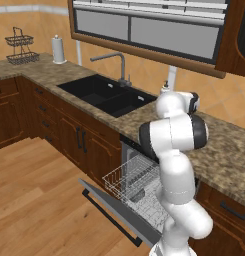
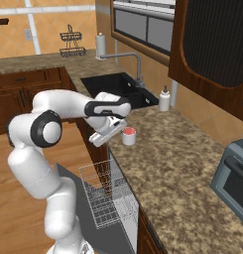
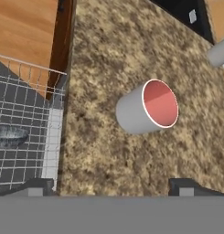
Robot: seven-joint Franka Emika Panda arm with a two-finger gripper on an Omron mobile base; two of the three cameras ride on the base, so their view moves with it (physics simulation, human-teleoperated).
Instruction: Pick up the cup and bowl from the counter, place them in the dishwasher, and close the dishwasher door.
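The tool (image 2: pixel 109 133) hangs low over the near edge of the tabletop (image 2: pixel 182 173), its arm bent forward above the dishwasher door (image 1: pixel 125 213). Its tips stand wide apart and hold nothing. The cup (image 2: pixel 128 136) stands upright just beyond them, untouched. Below, the white rack (image 2: pixel 105 198) of the dishwasher is pulled out over the lowered door; the bowl (image 3: pixel 9 136) lies in it.
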